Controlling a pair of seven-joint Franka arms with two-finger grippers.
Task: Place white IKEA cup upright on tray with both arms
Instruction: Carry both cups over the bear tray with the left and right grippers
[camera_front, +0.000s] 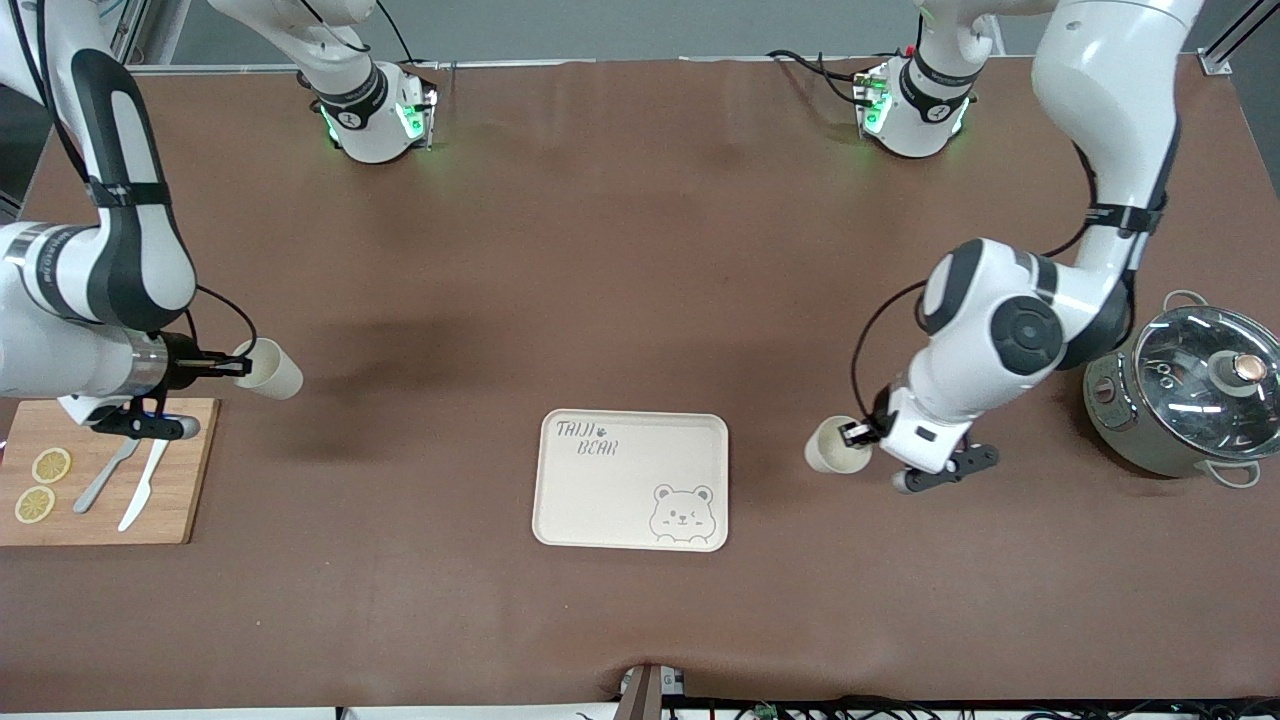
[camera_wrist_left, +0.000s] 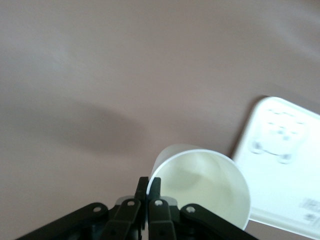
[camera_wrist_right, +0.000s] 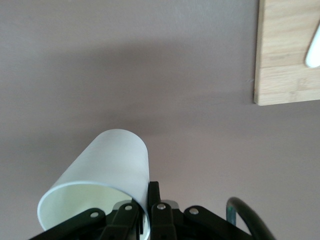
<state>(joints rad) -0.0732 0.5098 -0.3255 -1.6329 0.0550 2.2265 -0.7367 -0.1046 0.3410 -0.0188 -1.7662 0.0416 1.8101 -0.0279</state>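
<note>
Two robot arms each hold a white cup above a brown table.

The left gripper (camera_front: 858, 434) pinches the rim of one white cup (camera_front: 832, 448) over the table, near the cream tray (camera_front: 632, 482). The right gripper (camera_front: 232, 368) grips another cup (camera_front: 268, 369) by its rim, over the table just beside the wooden cutting board (camera_front: 180, 500).

The right gripper (camera_wrist_right: 145, 200) pinches the rim of a white cup (camera_wrist_right: 100, 175) above the brown tabletop (camera_wrist_right: 125, 65), near a wooden cutting board (camera_wrist_right: 285, 50).
</note>
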